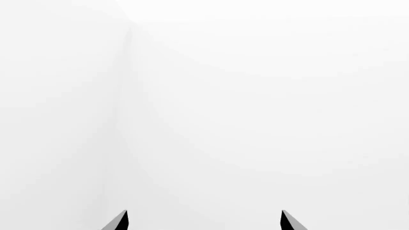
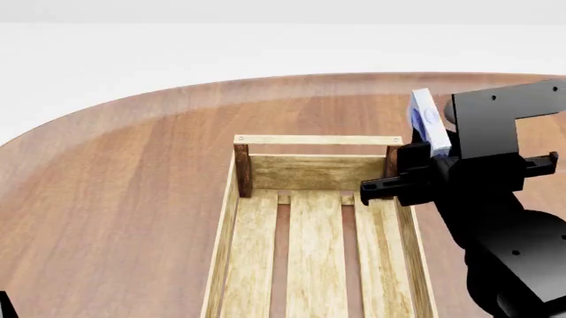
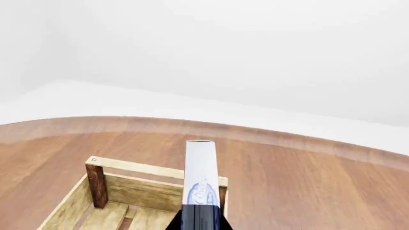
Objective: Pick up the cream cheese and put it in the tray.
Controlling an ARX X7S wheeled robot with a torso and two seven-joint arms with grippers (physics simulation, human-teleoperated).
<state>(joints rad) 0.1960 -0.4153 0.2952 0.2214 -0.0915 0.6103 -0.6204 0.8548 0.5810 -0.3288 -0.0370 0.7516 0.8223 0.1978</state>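
The cream cheese (image 2: 425,118), a small flat white and light-blue box with a blue oval logo, is held up in the air on edge. My right gripper (image 2: 435,154) is shut on its lower end. It hangs over the far right corner of the tray (image 2: 316,140), a long crate of pale slats with dark corner posts. In the right wrist view the cream cheese (image 3: 200,172) stands upright between the jaws of the right gripper (image 3: 199,221), with the tray's end rail (image 3: 137,167) below and behind it. My left gripper (image 1: 204,221) is open, with only white background between its tips.
The tray lies on a round brown wooden table (image 2: 132,179), whose curved edge runs along the far side with white floor beyond. The bulky black right arm (image 2: 504,232) stands beside the tray's right wall.
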